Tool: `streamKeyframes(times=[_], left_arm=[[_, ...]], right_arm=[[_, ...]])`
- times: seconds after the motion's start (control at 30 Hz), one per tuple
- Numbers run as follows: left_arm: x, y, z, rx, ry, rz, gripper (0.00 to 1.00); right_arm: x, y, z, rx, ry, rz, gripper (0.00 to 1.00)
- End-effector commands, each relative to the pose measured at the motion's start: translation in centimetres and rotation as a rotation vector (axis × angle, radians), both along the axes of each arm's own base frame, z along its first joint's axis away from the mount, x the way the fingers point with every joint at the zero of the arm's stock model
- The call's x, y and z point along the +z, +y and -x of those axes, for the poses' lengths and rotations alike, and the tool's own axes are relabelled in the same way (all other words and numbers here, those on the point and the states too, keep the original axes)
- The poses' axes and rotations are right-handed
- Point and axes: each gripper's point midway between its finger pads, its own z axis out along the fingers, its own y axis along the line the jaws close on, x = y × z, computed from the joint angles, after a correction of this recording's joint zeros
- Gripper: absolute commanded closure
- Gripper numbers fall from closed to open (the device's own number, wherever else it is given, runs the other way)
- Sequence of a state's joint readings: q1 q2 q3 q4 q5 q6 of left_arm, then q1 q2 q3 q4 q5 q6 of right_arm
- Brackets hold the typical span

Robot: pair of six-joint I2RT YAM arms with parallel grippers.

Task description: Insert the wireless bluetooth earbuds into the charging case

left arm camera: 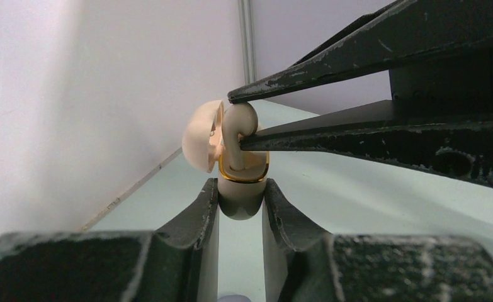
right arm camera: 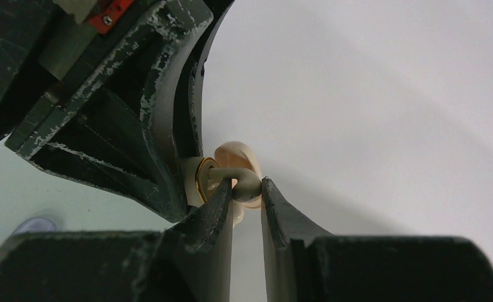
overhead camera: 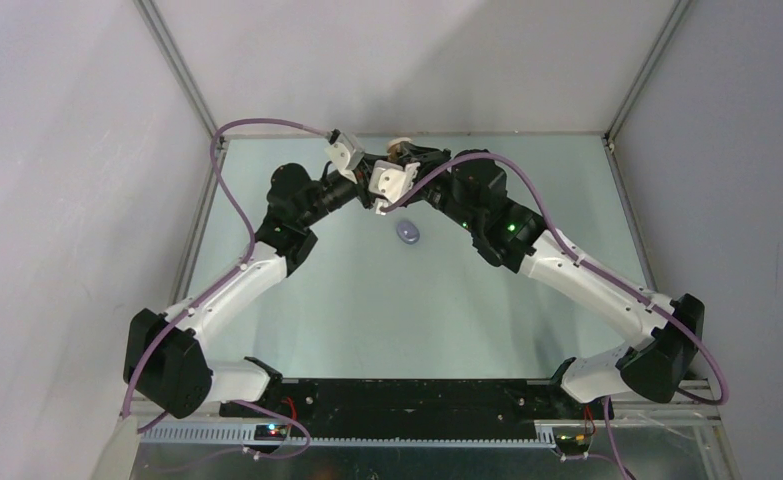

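Cream case (left arm camera: pixel 240 196), lid flipped open and gold rim showing, clamped at its lower body between the pressed-in fingers of the left tool (left arm camera: pixel 240 211). Cream earbud (left arm camera: pixel 238 123) pinched at the head by the right tool (right arm camera: pixel 247 189), just above the left tool's tips, stem dipping inside the rim. Lilac oval (overhead camera: pixel 408 232) lying on the table (overhead camera: pixel 367 300), apart from both tools, toward the arm bases.
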State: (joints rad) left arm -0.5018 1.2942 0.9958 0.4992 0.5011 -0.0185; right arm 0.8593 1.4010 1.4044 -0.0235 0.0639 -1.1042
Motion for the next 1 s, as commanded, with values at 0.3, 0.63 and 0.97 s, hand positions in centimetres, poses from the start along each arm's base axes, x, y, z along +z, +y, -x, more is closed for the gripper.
streamKeyframes(times=[0.3,0.63,0.97], left_arm=[[4.6,0.2,0.8,0.001,-0.1,0.098,1.0],[6.9,0.7,1.8,0.003,-0.211,0.14,1.0],[6.7,0.7,1.9,0.026,-0.379,0.059,1.0]], right_arm=[[-2.4,1.1,0.8,0.061,0.011,0.11,0.94],[0.2,1.8,2.5,0.151,-0.305,-0.018,1.0],[-1.2,2.3,2.7,0.194,-0.375,0.036,1.0]])
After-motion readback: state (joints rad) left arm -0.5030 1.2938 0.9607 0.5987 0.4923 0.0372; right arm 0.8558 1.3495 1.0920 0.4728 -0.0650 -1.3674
